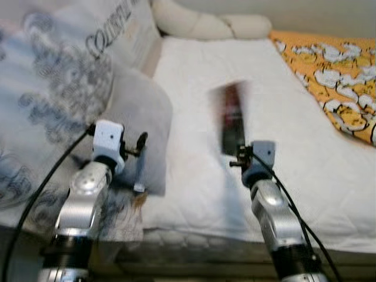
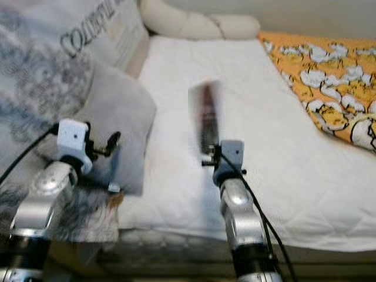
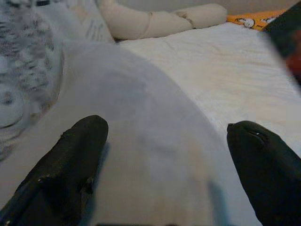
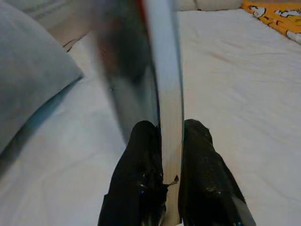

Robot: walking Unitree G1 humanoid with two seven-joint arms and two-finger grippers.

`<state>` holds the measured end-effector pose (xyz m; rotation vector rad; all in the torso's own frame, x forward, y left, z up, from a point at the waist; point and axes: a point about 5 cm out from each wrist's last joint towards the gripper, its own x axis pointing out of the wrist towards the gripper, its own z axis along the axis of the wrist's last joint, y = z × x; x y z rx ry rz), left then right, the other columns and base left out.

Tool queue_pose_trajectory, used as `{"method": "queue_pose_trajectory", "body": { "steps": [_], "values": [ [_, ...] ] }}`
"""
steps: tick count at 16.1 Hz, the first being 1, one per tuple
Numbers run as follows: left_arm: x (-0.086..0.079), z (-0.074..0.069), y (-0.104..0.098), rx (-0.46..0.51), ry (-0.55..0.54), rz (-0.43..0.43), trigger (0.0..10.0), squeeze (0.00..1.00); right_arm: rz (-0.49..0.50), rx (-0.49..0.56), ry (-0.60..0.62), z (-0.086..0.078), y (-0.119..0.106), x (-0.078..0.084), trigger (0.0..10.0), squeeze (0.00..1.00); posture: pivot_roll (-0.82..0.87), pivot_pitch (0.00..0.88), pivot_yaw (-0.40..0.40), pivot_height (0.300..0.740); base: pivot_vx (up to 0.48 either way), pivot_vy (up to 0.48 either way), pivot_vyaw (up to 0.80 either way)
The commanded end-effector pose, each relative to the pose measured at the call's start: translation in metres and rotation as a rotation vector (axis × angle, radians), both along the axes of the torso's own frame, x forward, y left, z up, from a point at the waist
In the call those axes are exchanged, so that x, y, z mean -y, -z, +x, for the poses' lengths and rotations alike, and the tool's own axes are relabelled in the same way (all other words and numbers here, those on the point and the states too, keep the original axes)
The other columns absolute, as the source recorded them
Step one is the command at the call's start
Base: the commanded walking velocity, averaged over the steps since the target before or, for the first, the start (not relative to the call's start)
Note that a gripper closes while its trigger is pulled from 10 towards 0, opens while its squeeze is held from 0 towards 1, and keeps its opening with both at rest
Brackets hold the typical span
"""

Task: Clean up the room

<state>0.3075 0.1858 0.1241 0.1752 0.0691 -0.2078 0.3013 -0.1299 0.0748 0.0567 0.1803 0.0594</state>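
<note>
One book (image 1: pixel 233 117), thin and dark-covered, is standing on edge above the white mattress (image 1: pixel 305 158), blurred in both eye views. Its lower edge is being pinched between the two black fingers (image 4: pixel 141 174) of the right gripper (image 4: pixel 170 141), pressed against it from both sides; pale page edges are showing between them. One grey pillow (image 1: pixel 138 126) is lying at the mattress's left side, near the book but apart from it. The left gripper (image 3: pixel 164 155) is hovering right over that pillow with fingers spread wide, holding nothing; whether the tips are touching the fabric cannot be told. One grey-patterned duvet (image 1: pixel 47 88) is heaped further left. One cream bolster (image 1: pixel 205 23) is lying along the far end, and one orange patterned cover (image 1: pixel 335 76) is lying at the right.
</note>
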Motion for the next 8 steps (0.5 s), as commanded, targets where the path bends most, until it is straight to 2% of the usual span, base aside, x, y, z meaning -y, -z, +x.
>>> {"method": "queue_pose_trajectory", "body": {
  "steps": [1, 7, 8],
  "values": [
    [0.0096, 0.0005, -0.0019, 0.008, 0.033, -0.008, 10.0, 0.4, -0.007, 0.052, 0.041, 0.0047, -0.0114, 0.0133, 10.0, 0.0, 0.06, 0.0, -0.032, 0.74, 0.375, 0.0, 0.0],
    [0.0106, 0.0002, -0.0025, 0.005, 0.047, -0.008, 10.0, 0.38, -0.002, 0.05, 0.047, 0.0047, -0.0116, 0.0132, 10.0, 0.0, 0.06, 0.0, -0.029, 0.74, 0.37, 0.0, 0.0],
    [0.0147, -0.0008, -0.003, 0.005, 0.076, 0.0, 10.0, 0.36, 0.0, 0.049, 0.044, 0.0047, -0.0116, 0.0132, 10.0, 0.0, 0.06, 0.0, -0.025, 0.74, 0.0, 0.0, 0.0]
  ]
}}
